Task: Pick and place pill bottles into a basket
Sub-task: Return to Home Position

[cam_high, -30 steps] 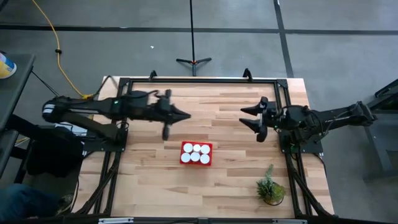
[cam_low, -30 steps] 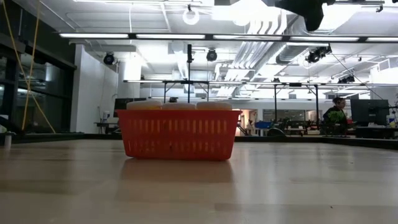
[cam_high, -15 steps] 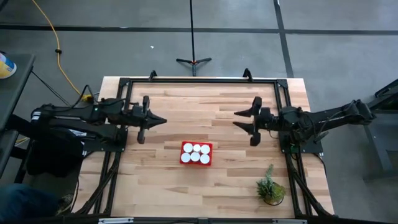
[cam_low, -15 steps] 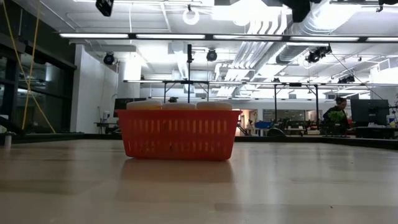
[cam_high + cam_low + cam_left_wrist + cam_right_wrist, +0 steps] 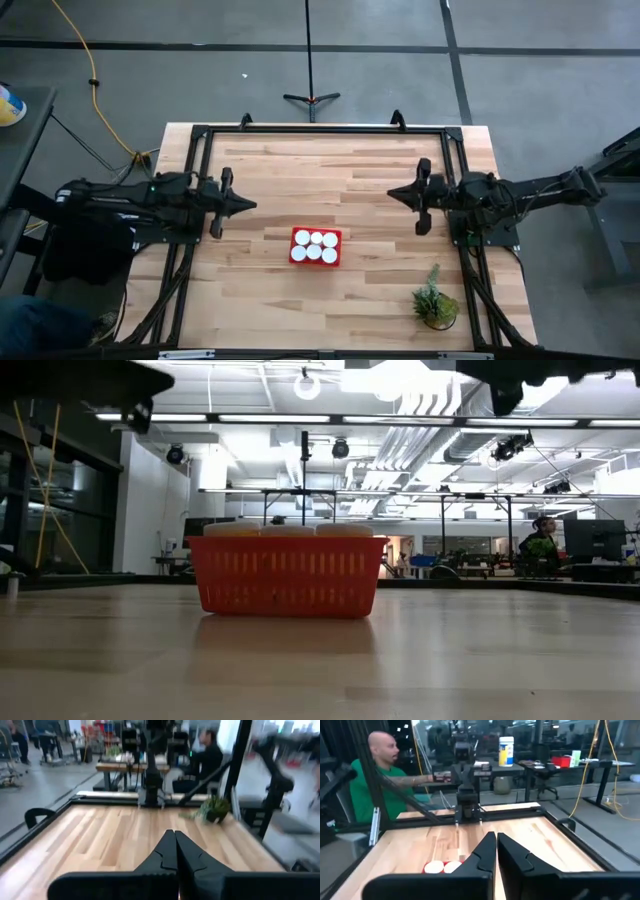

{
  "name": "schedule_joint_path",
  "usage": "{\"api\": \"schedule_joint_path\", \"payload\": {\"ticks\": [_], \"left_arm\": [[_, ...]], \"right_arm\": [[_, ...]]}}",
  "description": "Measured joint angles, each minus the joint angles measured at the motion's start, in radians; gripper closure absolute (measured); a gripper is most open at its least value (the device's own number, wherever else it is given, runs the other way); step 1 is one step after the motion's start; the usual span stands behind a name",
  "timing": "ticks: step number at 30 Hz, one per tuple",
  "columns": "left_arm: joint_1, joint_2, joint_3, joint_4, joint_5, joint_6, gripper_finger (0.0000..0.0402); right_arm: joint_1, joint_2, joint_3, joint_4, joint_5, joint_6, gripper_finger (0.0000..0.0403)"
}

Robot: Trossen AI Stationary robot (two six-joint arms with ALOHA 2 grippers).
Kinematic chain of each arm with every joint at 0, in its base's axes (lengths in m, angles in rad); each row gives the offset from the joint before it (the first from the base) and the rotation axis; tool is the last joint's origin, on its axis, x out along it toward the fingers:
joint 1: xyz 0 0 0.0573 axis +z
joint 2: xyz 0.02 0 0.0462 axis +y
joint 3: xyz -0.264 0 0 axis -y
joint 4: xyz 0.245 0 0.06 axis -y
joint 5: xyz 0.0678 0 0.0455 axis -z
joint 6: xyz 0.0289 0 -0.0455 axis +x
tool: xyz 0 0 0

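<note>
The left gripper (image 5: 248,203) is drawing back from the middle of the light wooden table (image 5: 350,290) toward its own left edge, while the right gripper (image 5: 392,191) is hanging over the right side. Both are carrying nothing, fingers pressed together with no gap. By my judgement the placing is finished and the arms are heading home. The small red perforated plastic basket (image 5: 294,247) is sitting mid-table, and the white-capped pill bottles (image 5: 316,239) are standing upright inside it, packed together, caps poking above its rim.
</note>
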Motion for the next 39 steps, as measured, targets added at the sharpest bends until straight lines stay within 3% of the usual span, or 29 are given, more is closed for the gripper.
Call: {"api": "schedule_joint_path", "payload": {"ticks": [4, 9, 16, 20, 29, 39], "left_arm": [[0.0, -0.109, -0.108, 0.074, -0.013, -0.05, 0.0379], [0.0, -0.176, -0.13, 0.048, -0.037, -0.034, 0.0379], [0.0, -0.218, -0.13, -0.046, -0.059, -0.026, 0.0379], [0.0, -0.219, -0.131, -0.045, -0.059, -0.006, 0.0379], [0.0, -0.267, -0.328, 0.122, -0.062, -0.052, 0.0379], [0.0, -0.336, -0.33, 0.11, -0.115, -0.025, 0.0373]], "right_arm": [[0.0, -0.099, -0.108, 0.05, -0.003, 0.017, 0.04], [0.0, -0.269, -0.26, 0.128, 0.022, 0.022, 0.0402], [0.0, -0.528, -0.41, 0.082, 0.053, 0.054, 0.0402], [0.0, -0.64, -0.423, -0.085, 0.076, 0.06, 0.0403], [0.0, -0.643, -0.417, -0.116, 0.054, 0.018, 0.0403], [0.0, -0.643, -0.421, -0.095, -0.009, 0.052, 0.0403]]}}
